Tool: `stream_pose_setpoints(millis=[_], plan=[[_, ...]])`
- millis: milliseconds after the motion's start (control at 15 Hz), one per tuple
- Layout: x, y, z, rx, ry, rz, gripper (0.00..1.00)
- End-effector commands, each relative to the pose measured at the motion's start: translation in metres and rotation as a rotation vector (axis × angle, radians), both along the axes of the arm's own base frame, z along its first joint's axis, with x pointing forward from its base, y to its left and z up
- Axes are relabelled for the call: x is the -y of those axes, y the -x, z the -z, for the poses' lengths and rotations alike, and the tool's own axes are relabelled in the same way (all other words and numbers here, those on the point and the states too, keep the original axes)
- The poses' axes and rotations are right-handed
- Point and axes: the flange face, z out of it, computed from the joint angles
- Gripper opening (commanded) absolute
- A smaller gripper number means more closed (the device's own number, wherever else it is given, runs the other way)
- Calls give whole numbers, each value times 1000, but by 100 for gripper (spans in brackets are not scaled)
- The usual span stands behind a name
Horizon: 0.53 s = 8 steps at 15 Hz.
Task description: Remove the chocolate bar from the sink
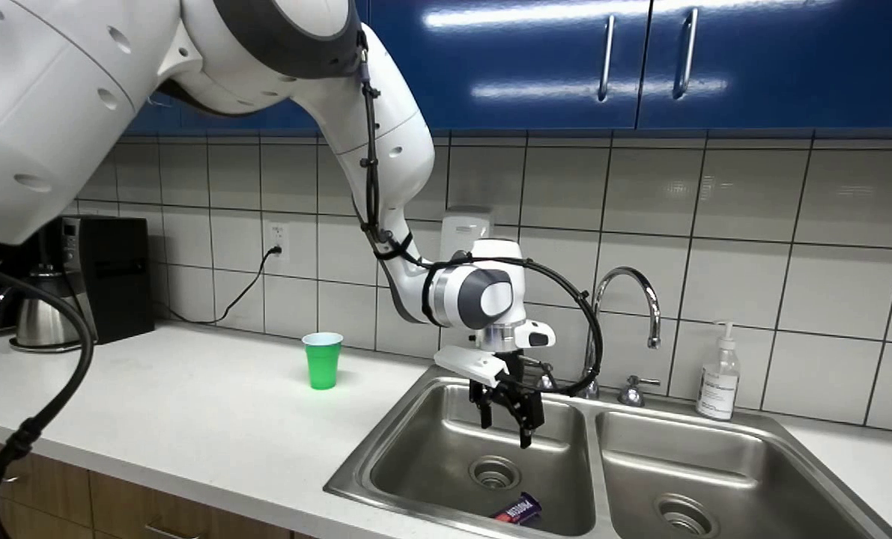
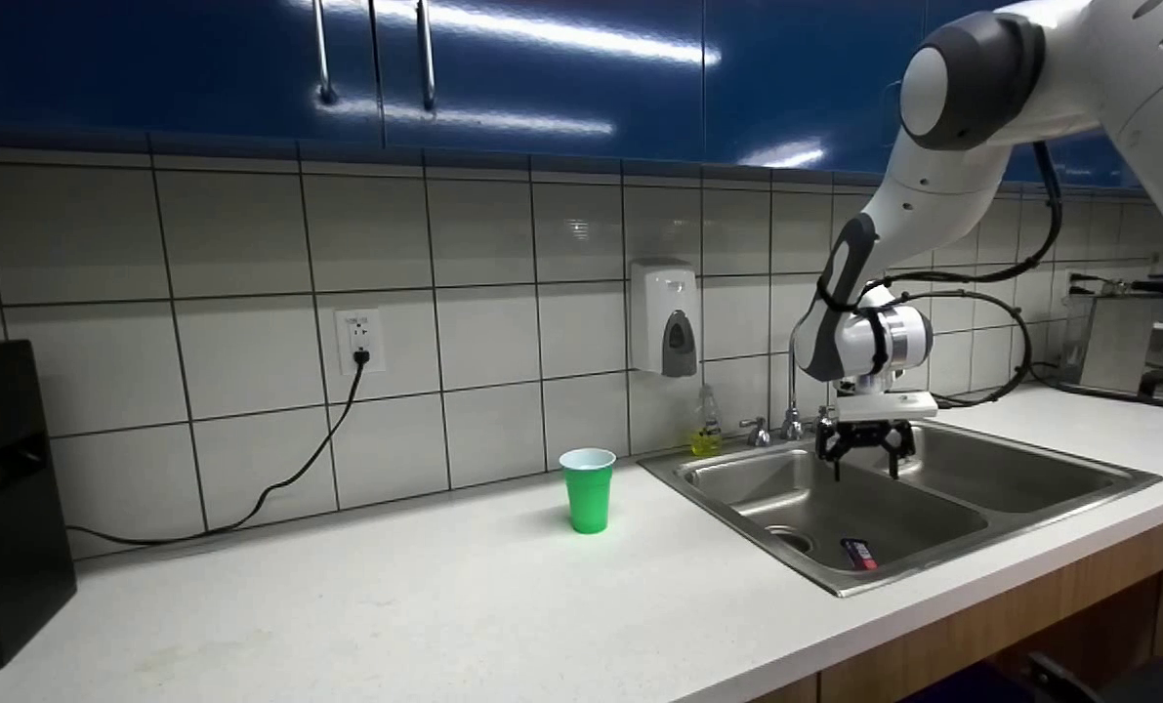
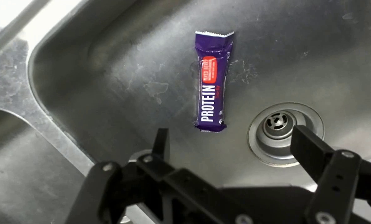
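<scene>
Tiled wall (image 1: 562, 191) behind sink (image 1: 597, 471). Wrist view, lower frame: gripper (image 3: 230, 133), jaws apart; upper centre: protein bar (image 3: 212, 82). Straight descent could miss: bar likely not underneath.

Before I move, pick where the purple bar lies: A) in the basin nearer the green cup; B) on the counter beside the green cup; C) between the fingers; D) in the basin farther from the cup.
A: both exterior views show the purple bar lying in the basin nearer the green cup, short of the divider.
</scene>
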Motion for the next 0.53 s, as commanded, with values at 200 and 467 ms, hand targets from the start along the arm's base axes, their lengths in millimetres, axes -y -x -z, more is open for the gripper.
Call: stream_pose_setpoints(millis=[200,467], plan=[[7,4,37,-5,-15,80,100],[14,10,60,-21,-16,107,100]])
